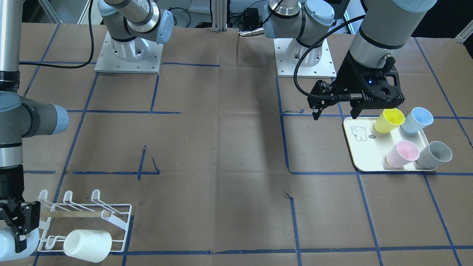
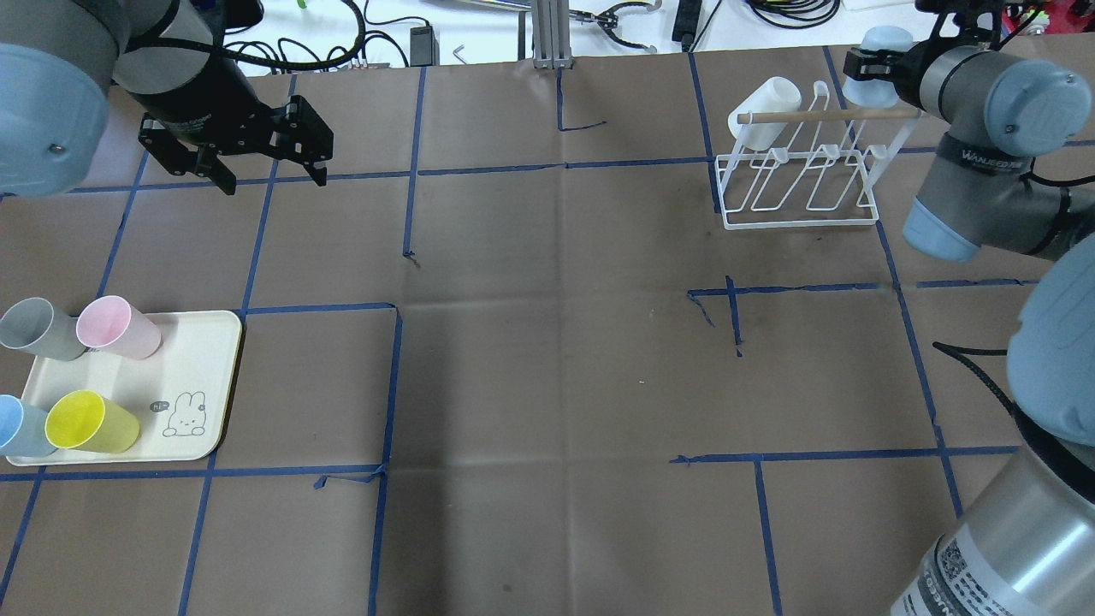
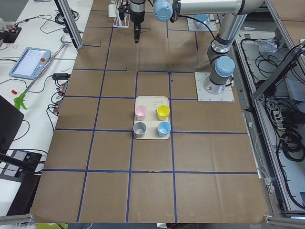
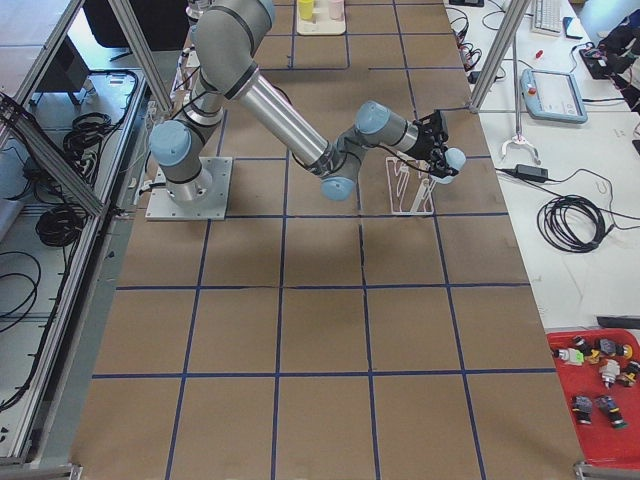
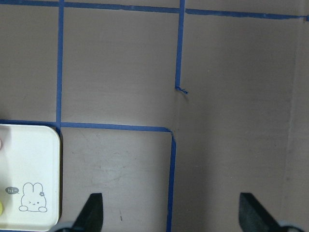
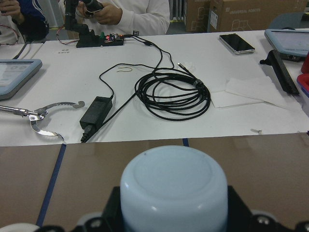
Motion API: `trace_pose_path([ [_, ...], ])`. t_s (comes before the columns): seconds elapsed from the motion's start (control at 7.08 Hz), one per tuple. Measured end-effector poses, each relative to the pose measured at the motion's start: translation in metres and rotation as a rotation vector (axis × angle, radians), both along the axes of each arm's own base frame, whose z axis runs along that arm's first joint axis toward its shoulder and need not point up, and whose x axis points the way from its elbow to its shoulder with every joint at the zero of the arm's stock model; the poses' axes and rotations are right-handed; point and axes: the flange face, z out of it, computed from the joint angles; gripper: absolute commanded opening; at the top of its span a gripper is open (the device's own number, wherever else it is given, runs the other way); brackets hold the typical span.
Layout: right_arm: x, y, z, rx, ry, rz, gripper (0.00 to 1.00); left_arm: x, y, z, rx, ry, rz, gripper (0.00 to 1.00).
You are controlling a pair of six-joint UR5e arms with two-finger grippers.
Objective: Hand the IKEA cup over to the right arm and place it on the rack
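Observation:
My right gripper [image 2: 864,68] is shut on a pale blue cup [image 2: 885,41] just beyond the right end of the white wire rack [image 2: 800,184]. In the front view this gripper [image 1: 16,236] holds the cup [image 1: 5,244] beside the rack [image 1: 85,218]. The right wrist view shows the cup's base [image 6: 174,188] between the fingers. A white cup [image 2: 766,107] hangs on the rack's left end prong. My left gripper [image 2: 269,171] is open and empty, above the table beyond the tray; its fingers [image 5: 91,212] show over bare paper.
A cream tray [image 2: 197,376] with a rabbit drawing holds several cups: yellow [image 2: 90,423], pink [image 2: 115,325], grey [image 2: 34,329] and blue [image 2: 17,428]. Brown paper with blue tape lines covers the table. Cables and tools lie on the white bench [image 6: 145,96] beyond the far edge.

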Motion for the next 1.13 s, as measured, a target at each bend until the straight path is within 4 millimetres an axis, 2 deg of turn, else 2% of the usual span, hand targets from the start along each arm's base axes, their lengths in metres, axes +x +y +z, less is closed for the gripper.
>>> trace_pose_path([
  [0.28, 0.0, 0.001, 0.0, 0.007, -0.001, -0.005, 1.0, 0.0, 0.0, -0.001, 0.001, 0.001, -0.001, 1.0],
  [0.56, 0.002, 0.003, 0.011, -0.006, -0.003, -0.007, 1.0, -0.001, 0.0, -0.001, 0.001, 0.001, -0.002, 1.0],
  [0.71, 0.004, 0.006, 0.029, -0.024, 0.001, -0.007, 1.0, -0.001, 0.0, -0.001, 0.0, 0.001, -0.002, 1.0],
  [0.99, 0.015, 0.022, 0.083, -0.005, -0.007, 0.002, 1.0, -0.001, 0.0, -0.001, 0.0, 0.001, -0.002, 1.0],
  [1.13, 0.027, 0.033, 0.11, 0.045, -0.026, 0.015, 1.0, -0.001, 0.001, -0.001, 0.0, 0.001, -0.002, 1.0],
])
